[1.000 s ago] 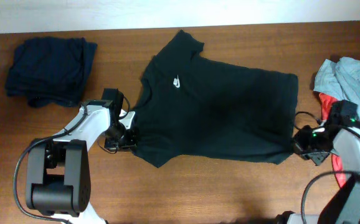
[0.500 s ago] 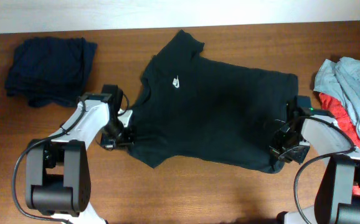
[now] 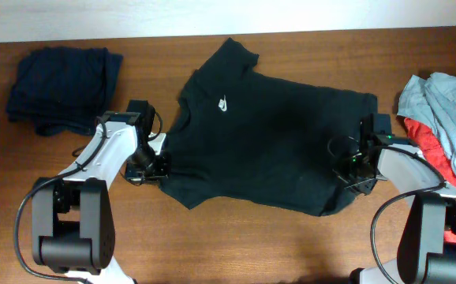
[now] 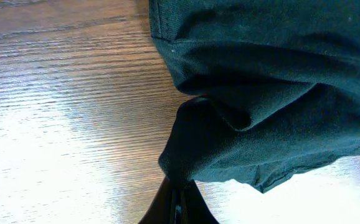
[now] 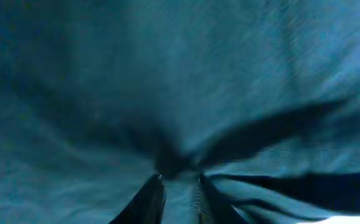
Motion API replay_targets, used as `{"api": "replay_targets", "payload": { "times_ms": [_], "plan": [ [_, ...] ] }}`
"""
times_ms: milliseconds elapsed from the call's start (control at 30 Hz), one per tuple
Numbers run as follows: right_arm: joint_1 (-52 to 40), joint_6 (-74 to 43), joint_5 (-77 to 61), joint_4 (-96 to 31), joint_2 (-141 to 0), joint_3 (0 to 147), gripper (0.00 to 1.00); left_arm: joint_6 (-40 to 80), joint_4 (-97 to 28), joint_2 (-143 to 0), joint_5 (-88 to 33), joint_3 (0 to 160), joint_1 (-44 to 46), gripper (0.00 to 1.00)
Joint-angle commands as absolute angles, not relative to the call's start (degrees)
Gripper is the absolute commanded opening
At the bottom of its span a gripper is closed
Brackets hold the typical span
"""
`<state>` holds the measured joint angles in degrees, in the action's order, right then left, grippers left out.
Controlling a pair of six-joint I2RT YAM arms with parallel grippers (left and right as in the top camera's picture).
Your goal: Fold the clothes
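Black T-shirt [image 3: 275, 142] lies crosswise, collar left, hem right

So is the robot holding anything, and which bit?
The left end effector pinches a fold at the edge of the black T-shirt. Whether the right end effector grips it cannot be told.

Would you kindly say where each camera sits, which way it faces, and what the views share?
Overhead: above the table, looking down; black T-shirt, navy pile, left arm, right arm show.
Left wrist: low over the table, facing pinched T-shirt fold; left gripper at bottom.
Right wrist: close against T-shirt fabric; right gripper at bottom.
Shared: the T-shirt.
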<state>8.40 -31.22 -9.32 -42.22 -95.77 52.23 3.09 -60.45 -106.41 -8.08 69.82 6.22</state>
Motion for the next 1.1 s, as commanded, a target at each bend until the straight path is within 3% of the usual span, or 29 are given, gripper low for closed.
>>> {"api": "replay_targets", "payload": {
  "times_ms": [0, 267, 533, 633, 700, 1067],
  "plan": [
    [7.88, -33.71, -11.11, -43.57, -96.25, 54.22, 0.25, 3.86, -60.51, -106.91, -7.18, 70.50, 5.85, 0.01],
    [8.29, -28.86, -5.80, -45.01, -96.25, 55.61, 0.40, 3.88, -60.07, -106.91, -7.20, 70.50, 5.85, 0.01],
    [12.08, -25.91, 1.93, -65.34, -96.20, 65.34, 0.46, 3.88, -59.92, -106.91, -7.22, 70.50, 5.85, 0.02],
    [14.46, -25.91, -0.67, -69.30, -96.23, 65.04, 0.63, 3.86, -59.86, -106.91, -7.22, 70.50, 5.85, 0.01],
    [15.79, -25.89, -2.07, -69.84, -96.23, 63.11, 0.66, 3.88, -59.86, -106.91, -7.22, 70.50, 5.85, 0.02],
    [17.21, -22.92, -9.52, -66.50, -96.23, 51.79, 0.64, 3.88, -59.86, -106.91, -7.25, 70.50, 5.85, 0.03]
  ]
}}
